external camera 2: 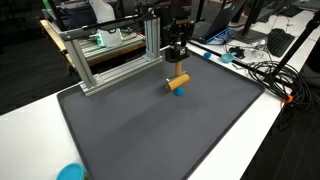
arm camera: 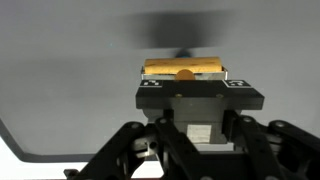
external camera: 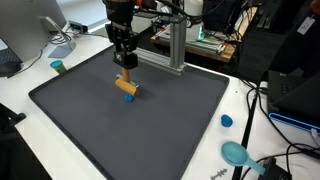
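Observation:
A short tan wooden piece (external camera: pixel 127 88) with a small blue lump lying under it hangs just above the dark grey mat (external camera: pixel 150 130). My gripper (external camera: pixel 125 77) comes straight down from above and is shut on its top. In both exterior views the piece (external camera 2: pixel 177 82) hangs below the fingers by its upright handle, over the far middle of the mat (external camera 2: pixel 170 130). The wrist view has the tan piece (arm camera: pixel 185 68) lying crosswise beyond the jaws of my gripper (arm camera: pixel 185 74), with its shadow on the mat beyond it. The contact faces are hidden by the gripper body.
An aluminium frame (external camera: pixel 176 45) stands at the mat's far edge, close behind the arm (external camera 2: pixel 112 55). A blue cap (external camera: pixel 226 121) and a teal dish (external camera: pixel 236 153) lie on the white table beside the mat. A teal cylinder (external camera: pixel 58 67) and cables (external camera 2: pixel 262 72) lie off the mat.

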`<state>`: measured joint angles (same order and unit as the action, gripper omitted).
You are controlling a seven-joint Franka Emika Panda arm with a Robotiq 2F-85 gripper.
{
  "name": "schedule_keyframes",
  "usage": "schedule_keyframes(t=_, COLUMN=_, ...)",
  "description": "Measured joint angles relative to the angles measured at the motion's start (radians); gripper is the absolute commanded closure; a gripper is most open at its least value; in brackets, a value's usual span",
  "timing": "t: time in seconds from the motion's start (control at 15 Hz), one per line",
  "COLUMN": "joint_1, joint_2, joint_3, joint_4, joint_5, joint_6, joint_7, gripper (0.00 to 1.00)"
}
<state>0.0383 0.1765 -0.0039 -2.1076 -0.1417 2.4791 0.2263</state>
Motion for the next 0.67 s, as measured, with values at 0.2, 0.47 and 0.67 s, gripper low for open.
schedule_keyframes(t=0.2, joint_1=-0.002, joint_2=0.014, joint_3=0.000, joint_4=0.004, joint_5=0.017, joint_6=0.000, joint_7=-0.006, gripper=0.78)
schedule_keyframes(t=0.47, joint_1=-0.001, joint_2=0.019, joint_3=0.001, joint_4=0.005, joint_5=0.024, joint_6=0.000, joint_7=-0.010, gripper=0.78)
schedule_keyframes(t=0.67, joint_1=0.002, joint_2=0.015, joint_3=0.001, joint_4=0.005, joint_5=0.024, joint_6=0.003, joint_7=-0.010, gripper=0.78)
